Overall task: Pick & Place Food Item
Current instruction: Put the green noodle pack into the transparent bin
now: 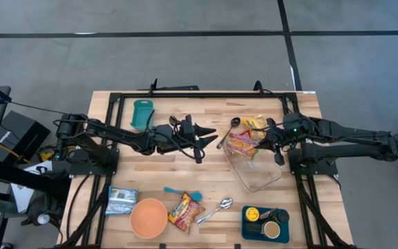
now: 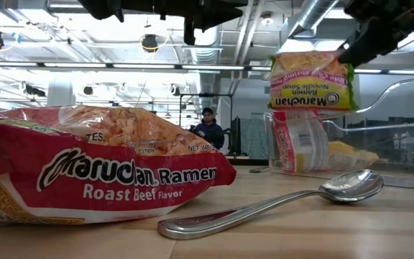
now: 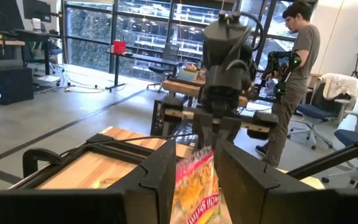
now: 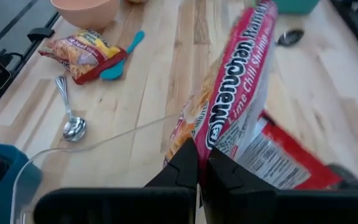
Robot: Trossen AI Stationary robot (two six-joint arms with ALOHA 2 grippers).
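Your right gripper (image 4: 199,163) is clenched on the edge of a ramen packet (image 4: 241,106), the lime chili one with the yellow and red wrapper; it hangs from the pinched fingers above the clear plastic container (image 1: 258,173) on the right side of the table (image 1: 206,181); in the low view the packet (image 2: 311,81) dangles clear of the container's rim, with a second ramen packet (image 2: 300,147) already lying inside the container below it.

Your left gripper (image 1: 200,142) hovers over the middle of the table, pointing toward the right arm; its fingers (image 3: 160,171) stand a little apart with nothing between them, so it is released and holds nothing; through that gap the left wrist view shows the hanging packet farther off.

Along the near edge of the table you have an orange bowl (image 1: 148,216), a silver pouch (image 1: 121,200) just beside it, a roast beef ramen packet (image 1: 182,211), a blue spatula (image 1: 183,194) touching that packet, and a metal spoon (image 1: 216,209); a blue tray (image 1: 265,223) sits at the near right corner; a teal basket stands at the far side, and a dark ladle (image 1: 228,131) rests next to the container.

A person (image 3: 294,81) stands in the room beyond the table.
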